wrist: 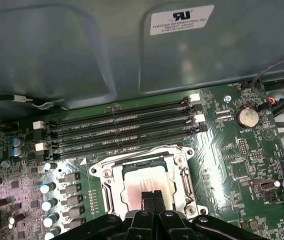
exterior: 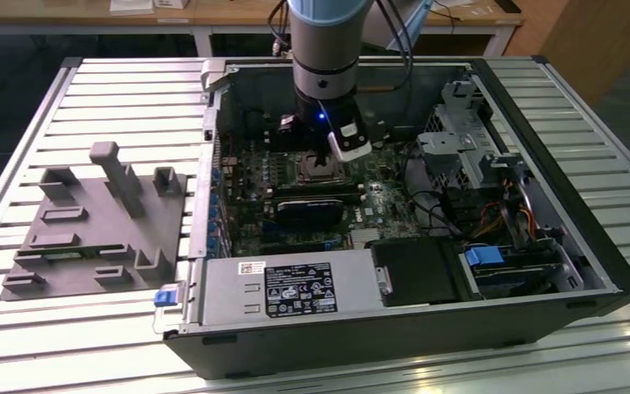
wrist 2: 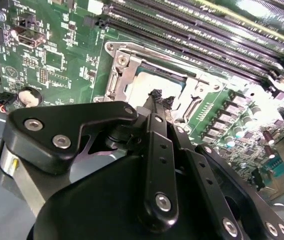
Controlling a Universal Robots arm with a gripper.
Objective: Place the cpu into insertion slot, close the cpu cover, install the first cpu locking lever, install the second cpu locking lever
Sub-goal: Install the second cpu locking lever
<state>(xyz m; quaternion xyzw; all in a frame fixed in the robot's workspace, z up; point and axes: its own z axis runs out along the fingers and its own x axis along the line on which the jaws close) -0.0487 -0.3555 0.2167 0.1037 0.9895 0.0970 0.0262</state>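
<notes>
- While I hover over the motherboard socket, my pincer (wrist: 151, 196) sits pinched narrow, fingertips together just above the cpu (wrist: 144, 187), gripping nothing I can make out.
- Cpu lies flat in the socket, inside the cpu cover (wrist: 182, 172) frame.
- It looks light, stiff and fragile to me; edges only.
- Pale silvery-tan square, small, shiny top.

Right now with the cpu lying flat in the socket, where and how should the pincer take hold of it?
Probably from straight above, on two opposite edges of the cpu. It lies flat and low inside the cpu cover frame, so its sides offer little room. The pincer hangs right over it.
</notes>
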